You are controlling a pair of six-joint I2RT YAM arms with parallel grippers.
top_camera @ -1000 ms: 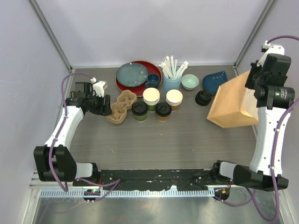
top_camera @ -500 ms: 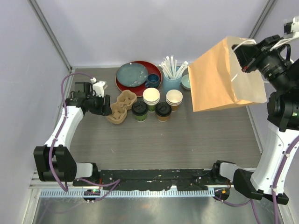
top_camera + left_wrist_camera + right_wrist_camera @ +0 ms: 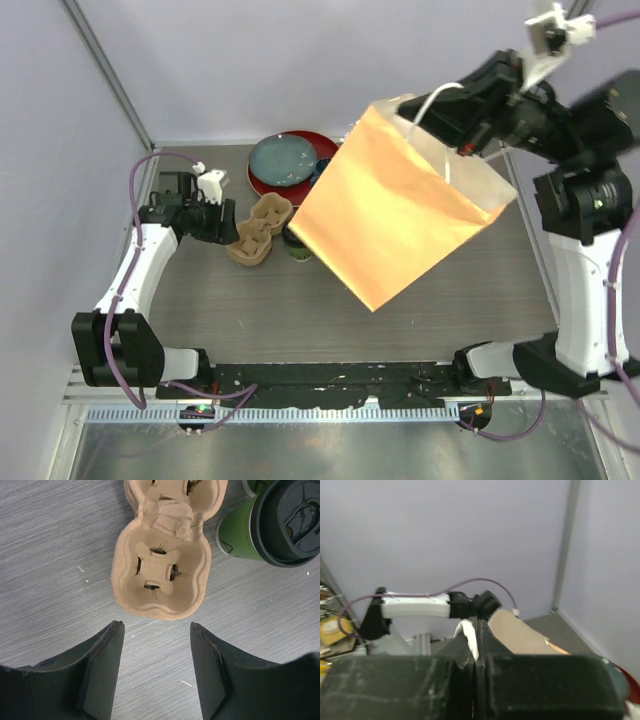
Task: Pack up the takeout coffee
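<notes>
Grey wood-grain table (image 3: 55, 545) bears the green-sided cup (image 3: 267, 527), black-lidded, ahead and right of the left gripper (image 3: 156, 627), whose jaws stand spread and empty. A pulp cup carrier (image 3: 160, 565) lies directly ahead of it. The right gripper (image 3: 476, 626), aloft, pinches the white handle (image 3: 432, 98) of a brown paper bag (image 3: 395, 205).

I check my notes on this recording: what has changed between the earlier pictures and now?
The right gripper, shut on the handle of the paper bag, swung it from the far right up and leftward; it now hangs tilted over the centre. The left gripper stayed open before the cup carrier; carrier and green cup did not move.
</notes>
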